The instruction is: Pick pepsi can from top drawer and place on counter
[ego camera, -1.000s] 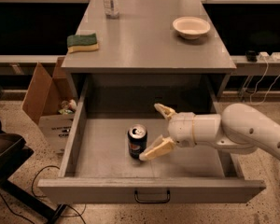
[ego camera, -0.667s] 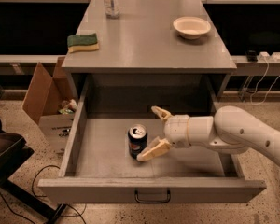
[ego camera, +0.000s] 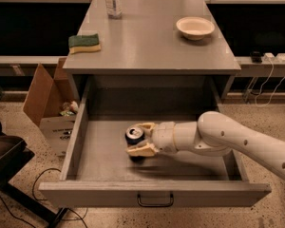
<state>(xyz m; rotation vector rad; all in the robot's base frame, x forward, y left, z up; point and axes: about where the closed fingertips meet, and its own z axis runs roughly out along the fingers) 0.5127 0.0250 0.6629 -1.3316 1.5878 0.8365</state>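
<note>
a: where's the can (ego camera: 134, 133)?
b: i see it upright in the open drawer (ego camera: 102, 167), left of middle.
a: and the gripper (ego camera: 137, 139)?
b: down in the drawer too, closing on the can from both sides.

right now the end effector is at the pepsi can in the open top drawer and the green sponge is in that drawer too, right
Not quite. The green sponge lies on the counter, not in the drawer, as the camera view shows. The rest holds: the end effector is at the pepsi can in the open top drawer.
</note>
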